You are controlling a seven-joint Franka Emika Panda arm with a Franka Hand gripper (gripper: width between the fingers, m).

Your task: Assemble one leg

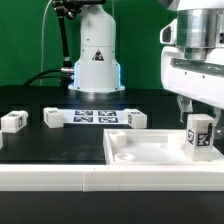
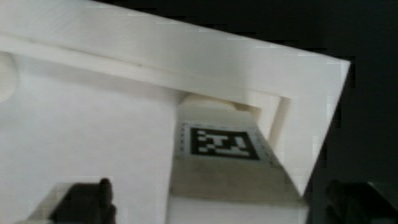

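Note:
A leg [image 1: 200, 137], a small white block with a black-and-white tag, stands upright at the corner of the flat white square panel [image 1: 140, 152] on the exterior view's right. My gripper [image 1: 198, 112] hangs just above it. In the wrist view the leg [image 2: 228, 165] lies between my two dark fingertips [image 2: 86, 200], which stand wide apart and clear of its sides. My gripper [image 2: 221, 205] is open and holds nothing. The panel [image 2: 89, 120] fills most of the wrist view.
Three more tagged legs [image 1: 13, 121], [image 1: 52, 118], [image 1: 137, 119] lie on the black table behind the panel. The marker board [image 1: 97, 116] lies before the robot base [image 1: 95, 60]. A long white bar [image 1: 90, 182] runs along the front edge.

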